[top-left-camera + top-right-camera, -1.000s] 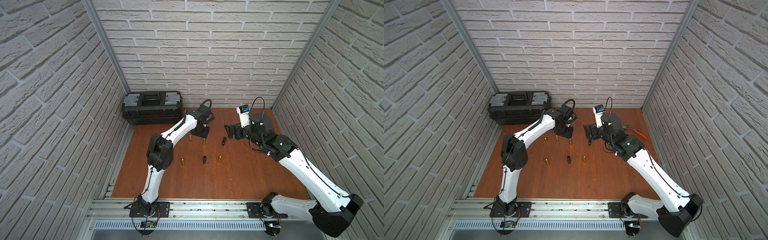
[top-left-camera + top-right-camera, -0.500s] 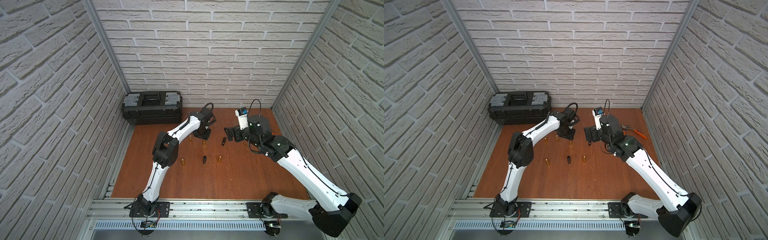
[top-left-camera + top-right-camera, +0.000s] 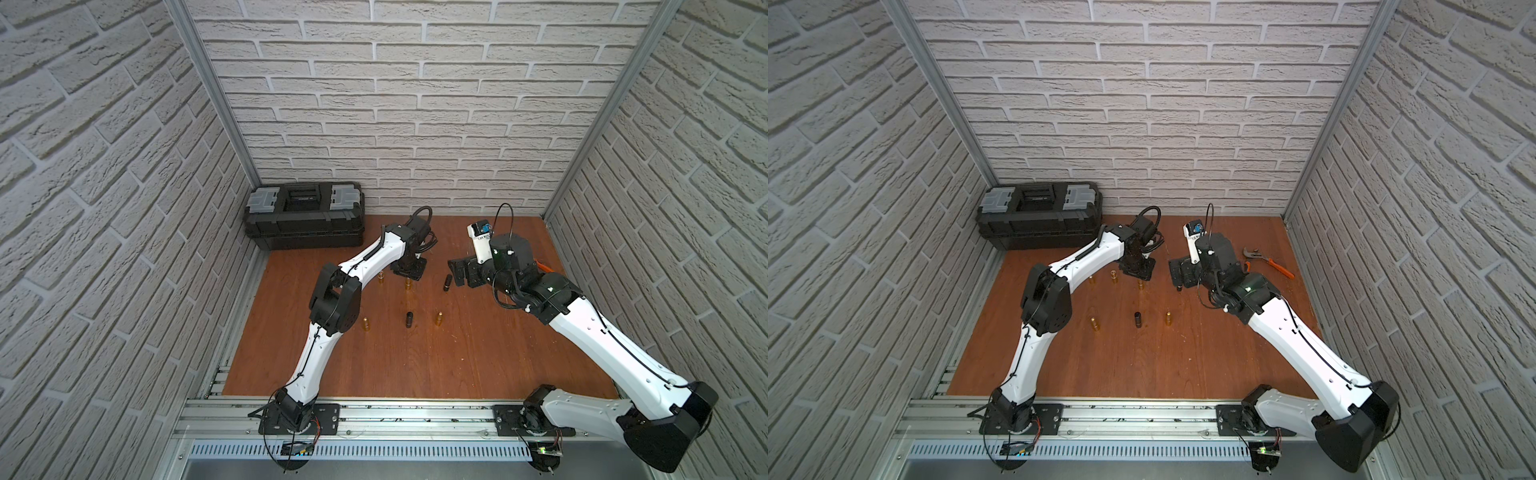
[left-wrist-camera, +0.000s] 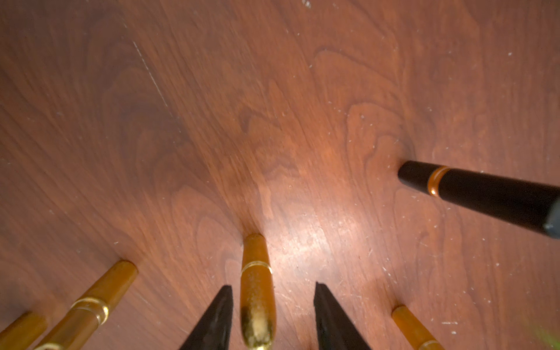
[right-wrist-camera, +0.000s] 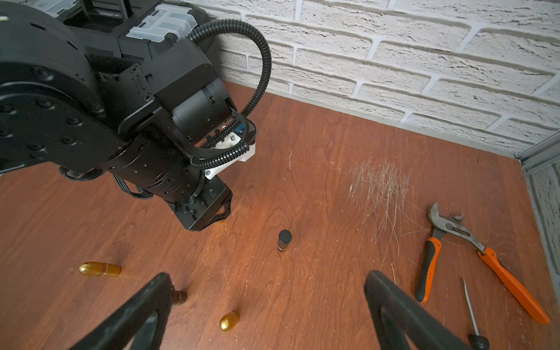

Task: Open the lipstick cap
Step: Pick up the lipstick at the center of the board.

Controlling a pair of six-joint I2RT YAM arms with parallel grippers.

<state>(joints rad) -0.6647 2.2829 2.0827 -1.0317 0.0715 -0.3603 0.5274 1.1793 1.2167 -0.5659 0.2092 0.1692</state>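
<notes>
Left gripper (image 4: 272, 285) has narrowed, jaws apart astride gold lipstick (image 4: 256, 254); right gripper (image 5: 267, 273) wide apart

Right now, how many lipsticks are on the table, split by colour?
Gold lipsticks: 5
Black lipsticks: 2
Total: 7

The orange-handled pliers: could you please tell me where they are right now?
In a top view the pliers lie far right on the table, near the side wall, beyond the right arm; the right wrist view shows a screwdriver beside them.
</notes>
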